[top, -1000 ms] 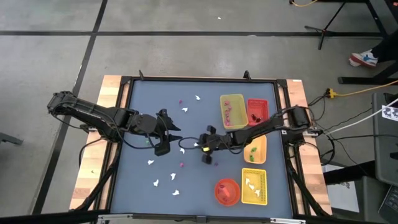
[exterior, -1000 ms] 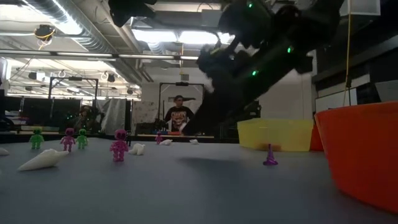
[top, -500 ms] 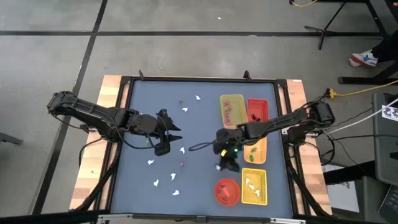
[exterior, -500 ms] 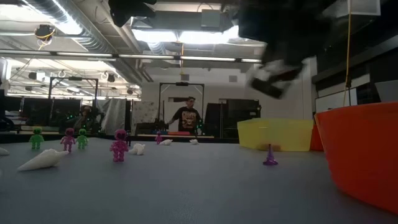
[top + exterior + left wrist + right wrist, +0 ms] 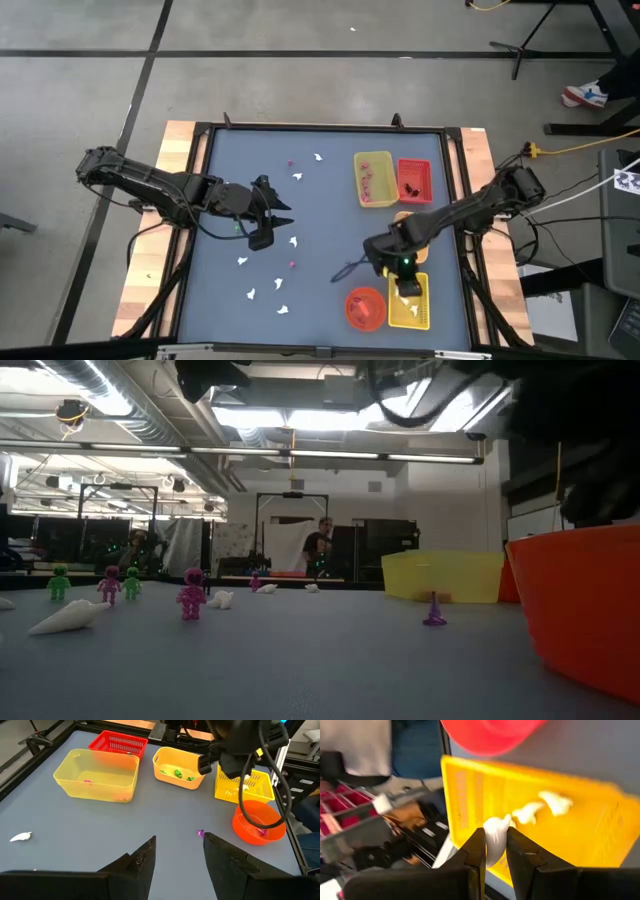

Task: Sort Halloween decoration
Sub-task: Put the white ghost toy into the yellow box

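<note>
Two white ghost pieces (image 5: 547, 806) lie already in the yellow slotted tray (image 5: 600, 845) at the near right of the table, and the right gripper (image 5: 495, 851) hangs over this tray with a third white ghost (image 5: 495, 836) pinched between its narrow fingers. The left gripper (image 5: 179, 854) waits over the left middle of the table (image 5: 320, 190), its fingers apart and holding nothing. Many more pieces are spread on the table: white ghosts (image 5: 265, 297) at the near left, small pink and green figures (image 5: 190, 593) standing upright, and one purple cone (image 5: 200, 833) beside the round orange bowl (image 5: 257, 822). I judge these pieces to be very light and stiff plastic, a little slippery, so they can easily tip over or jump away when a finger touches them. It seems best to take a ghost across its thick middle, and a standing figure at the body, not at the thin arms.
</note>
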Action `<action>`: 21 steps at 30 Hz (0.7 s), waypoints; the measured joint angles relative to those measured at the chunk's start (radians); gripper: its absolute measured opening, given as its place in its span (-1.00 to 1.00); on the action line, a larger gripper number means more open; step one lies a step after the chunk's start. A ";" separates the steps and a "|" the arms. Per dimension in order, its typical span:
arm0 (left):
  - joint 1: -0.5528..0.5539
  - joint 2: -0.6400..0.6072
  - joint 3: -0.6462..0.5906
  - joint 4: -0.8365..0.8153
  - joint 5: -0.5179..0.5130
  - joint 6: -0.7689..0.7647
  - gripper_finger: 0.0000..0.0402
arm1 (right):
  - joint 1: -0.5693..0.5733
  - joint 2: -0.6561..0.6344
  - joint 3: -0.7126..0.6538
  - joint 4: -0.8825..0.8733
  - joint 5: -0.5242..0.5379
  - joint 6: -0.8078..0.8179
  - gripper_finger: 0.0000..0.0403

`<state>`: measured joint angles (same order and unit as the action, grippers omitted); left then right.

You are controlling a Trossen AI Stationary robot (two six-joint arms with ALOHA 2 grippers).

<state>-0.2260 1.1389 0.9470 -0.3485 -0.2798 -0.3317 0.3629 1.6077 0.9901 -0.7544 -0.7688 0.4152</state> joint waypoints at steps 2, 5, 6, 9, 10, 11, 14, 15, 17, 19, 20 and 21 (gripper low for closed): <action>0.000 0.000 0.000 0.001 0.000 0.000 -0.26 | 0.029 0.000 0.000 -0.014 0.018 0.000 -0.71; 0.000 0.000 0.000 0.001 0.000 0.000 -0.26 | 0.064 0.000 0.000 -0.009 0.035 0.000 -0.71; 0.000 0.000 0.000 0.001 0.000 0.000 -0.26 | 0.074 0.000 0.000 -0.010 0.035 0.000 -0.71; 0.000 0.000 0.000 0.001 0.000 0.000 -0.26 | 0.096 0.000 0.000 -0.011 0.035 0.000 -0.71; 0.000 0.000 0.000 0.001 0.000 0.000 -0.26 | 0.101 0.000 0.000 -0.011 0.035 0.000 -0.71; 0.000 0.000 0.000 0.001 0.000 0.000 -0.26 | 0.106 0.000 0.000 -0.012 0.036 0.000 -0.71; 0.000 0.000 0.000 0.001 0.000 0.000 -0.26 | 0.116 0.000 0.000 -0.013 0.036 0.000 -0.61; 0.000 0.000 0.000 0.001 0.000 0.000 -0.26 | 0.117 0.000 0.000 -0.014 0.039 0.000 -0.56; 0.000 0.000 0.000 0.001 0.000 0.000 -0.26 | 0.117 0.000 0.000 -0.016 0.056 0.000 -0.43; 0.000 0.000 0.000 0.001 0.000 0.000 -0.26 | 0.116 0.000 0.000 -0.021 0.068 0.000 -0.31; 0.000 0.000 0.000 0.001 0.000 0.000 -0.26 | 0.115 0.000 0.000 -0.025 0.071 0.000 -0.24; 0.000 0.000 0.000 0.001 0.000 0.000 -0.26 | 0.115 0.000 0.000 -0.030 0.075 0.000 -0.19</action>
<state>-0.2260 1.1389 0.9470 -0.3477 -0.2798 -0.3321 0.4782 1.6077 0.9901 -0.7841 -0.6939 0.4152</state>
